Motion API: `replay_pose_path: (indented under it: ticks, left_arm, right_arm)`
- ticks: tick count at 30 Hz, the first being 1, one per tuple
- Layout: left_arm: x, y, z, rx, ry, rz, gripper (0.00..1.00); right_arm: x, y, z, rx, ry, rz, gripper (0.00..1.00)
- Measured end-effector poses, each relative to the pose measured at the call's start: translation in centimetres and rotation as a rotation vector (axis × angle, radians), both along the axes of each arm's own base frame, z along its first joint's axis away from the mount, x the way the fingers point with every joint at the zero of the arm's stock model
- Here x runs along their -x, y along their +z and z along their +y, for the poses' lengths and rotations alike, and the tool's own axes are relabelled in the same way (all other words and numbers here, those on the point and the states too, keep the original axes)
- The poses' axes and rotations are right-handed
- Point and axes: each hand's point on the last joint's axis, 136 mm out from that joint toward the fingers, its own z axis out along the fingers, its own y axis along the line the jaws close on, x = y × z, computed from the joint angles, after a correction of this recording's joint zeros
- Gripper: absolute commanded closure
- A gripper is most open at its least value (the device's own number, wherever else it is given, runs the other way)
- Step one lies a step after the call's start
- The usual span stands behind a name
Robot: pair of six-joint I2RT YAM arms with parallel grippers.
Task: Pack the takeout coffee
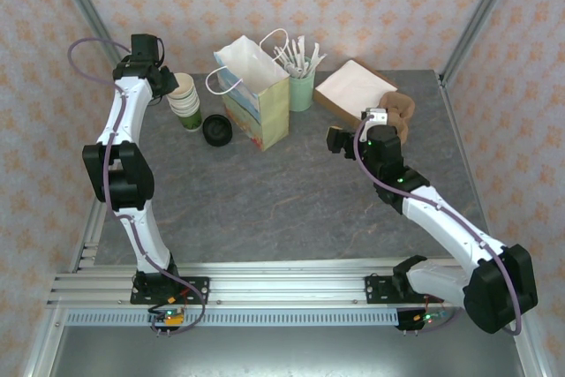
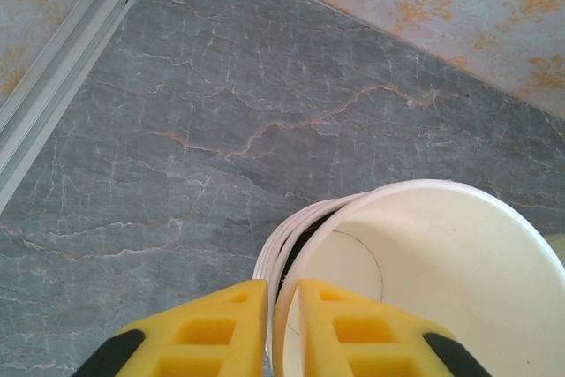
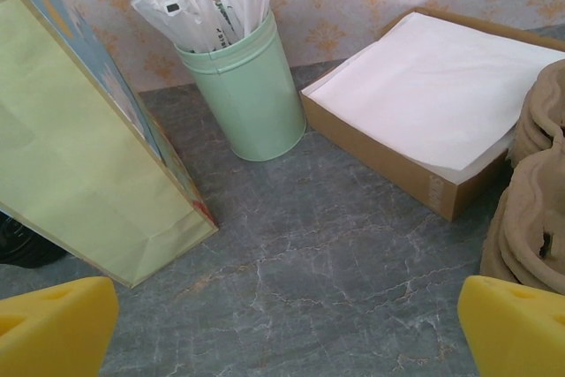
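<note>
Nearby, left pincer (image 2: 282,299), stacked cups (image 1: 186,105), lid (image 1: 216,131), bag (image 1: 263,108).

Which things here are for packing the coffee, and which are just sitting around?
For the job: top cup, with the left end effector closing on its rim; paper bag; probably the black lid.
Just sitting around: green tin of wrapped sticks; napkin box; brown cup carriers.

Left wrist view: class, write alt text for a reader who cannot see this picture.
The left gripper, with yellow fingers, is closing on the rim of a round cream-lined paper cup topping a nested stack. A grey marbled table lies beneath, patterned wallpaper beyond.
</note>
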Motion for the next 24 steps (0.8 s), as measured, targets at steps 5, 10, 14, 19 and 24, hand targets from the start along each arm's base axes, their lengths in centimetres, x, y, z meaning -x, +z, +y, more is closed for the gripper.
replay_pose_path:
  ticks: [5,10,14,19,24]
  left_arm:
    - [0.0,0.1,0.0,0.001,-0.001,-0.002,0.9]
    - [0.0,0.4,0.0,0.001,-0.003,-0.001,0.97]
    - [0.0,1.0,-0.1,-0.002,-0.009,-0.008,1.0]
    - [0.0,3.1,-0.1,-0.007,-0.01,-0.032,1.0]
    - [-0.2,8.6,0.1,-0.035,-0.012,-0.127,1.0]
  right_arm:
    - [0.0,-0.1,0.0,-0.001,-0.001,0.006,0.01]
    - [0.0,-0.2,0.0,-0.002,-0.002,0.01,0.01]
    - [0.0,-0.3,0.0,-0.001,-0.003,0.013,0.01]
    - [0.0,-0.4,0.0,0.0,-0.003,0.016,0.01]
    - [0.2,-0.7,-0.2,0.01,-0.006,0.031,0.01]
